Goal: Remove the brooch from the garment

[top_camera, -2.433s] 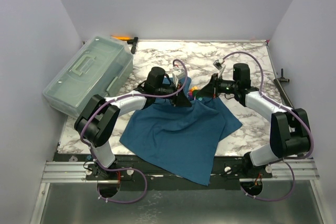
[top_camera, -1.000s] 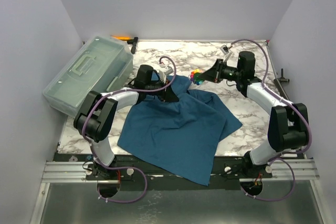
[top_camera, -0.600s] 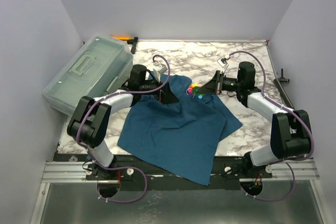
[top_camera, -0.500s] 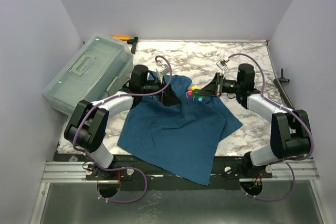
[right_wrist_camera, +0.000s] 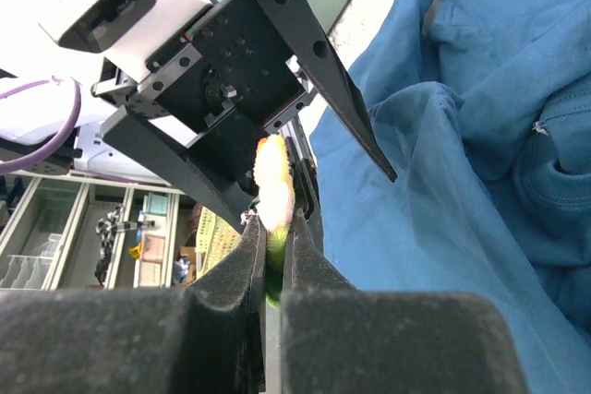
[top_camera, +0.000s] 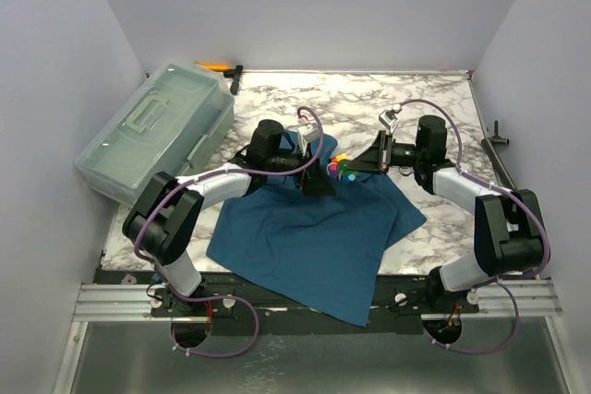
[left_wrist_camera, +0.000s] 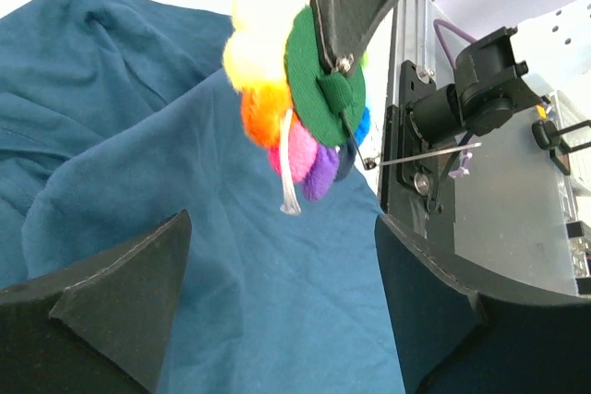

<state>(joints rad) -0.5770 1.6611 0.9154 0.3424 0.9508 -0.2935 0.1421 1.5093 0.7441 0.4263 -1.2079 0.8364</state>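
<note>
The brooch (top_camera: pixel 341 169), a small fluffy flower of yellow, orange, pink, purple and green, is pinched edge-on in my right gripper (top_camera: pixel 355 169), which is shut on it. It hangs just above the far edge of the garment (top_camera: pixel 309 232), a teal-blue T-shirt spread over the near half of the table. My left gripper (top_camera: pixel 320 180) stands open right beside it, nothing between its fingers. In the left wrist view the brooch (left_wrist_camera: pixel 295 89) hangs clear of the cloth (left_wrist_camera: pixel 185 191), a white tag dangling from it. The right wrist view shows the brooch (right_wrist_camera: pixel 274 189) between the pads.
A clear lidded plastic box (top_camera: pixel 157 131) stands at the far left. An orange-handled tool (top_camera: pixel 217 66) lies by the back wall. Bare marble tabletop (top_camera: pixel 434 108) shows behind and right of the shirt. Side walls close in the table.
My left gripper opened, let go of the shirt and swung right toward the brooch. The right gripper brought the brooch back down from the far side to the shirt's edge.
</note>
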